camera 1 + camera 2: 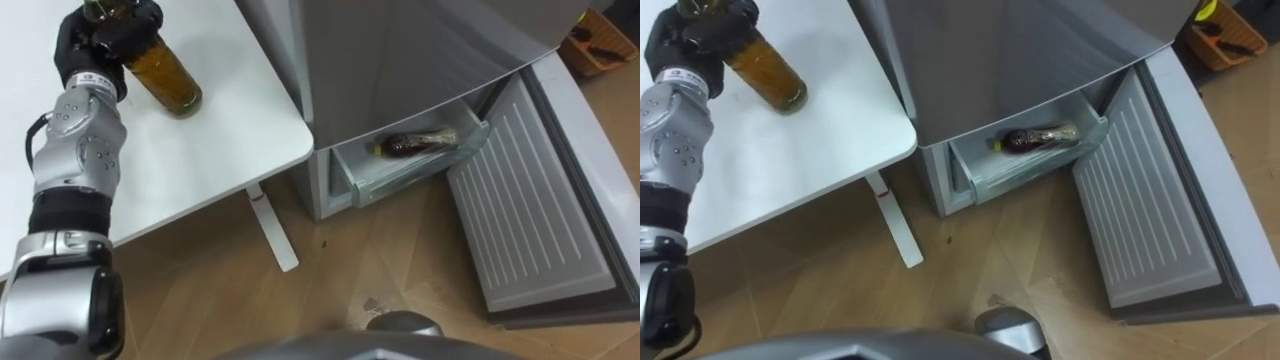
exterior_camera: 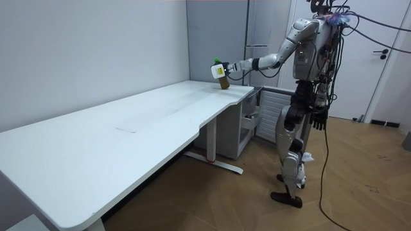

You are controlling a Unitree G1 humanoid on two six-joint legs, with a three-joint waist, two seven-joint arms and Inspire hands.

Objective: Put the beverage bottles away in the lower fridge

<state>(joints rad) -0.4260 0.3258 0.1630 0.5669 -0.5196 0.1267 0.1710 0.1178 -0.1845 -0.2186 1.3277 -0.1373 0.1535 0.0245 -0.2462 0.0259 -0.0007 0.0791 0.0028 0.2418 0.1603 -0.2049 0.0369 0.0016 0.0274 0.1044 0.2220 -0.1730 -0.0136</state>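
Note:
An amber drink bottle [image 1: 168,78] with a green cap leans on the white table [image 1: 230,130] near its corner. My left hand [image 1: 105,35] is shut round its upper part, arm stretched out over the table. A dark drink bottle [image 1: 415,143] lies on its side in the pulled-out lower fridge drawer [image 1: 362,180]. In the room view I stand beside the fridge [image 2: 257,32], left hand [image 2: 232,67] on the bottle [image 2: 223,78], while my right hand [image 2: 319,120] hangs by my hip.
The lower fridge door [image 1: 530,210] stands swung wide open over the wooden floor at the right. The table's leg and foot [image 1: 272,235] stand left of the drawer. An orange box [image 1: 600,45] sits on the floor at the far right.

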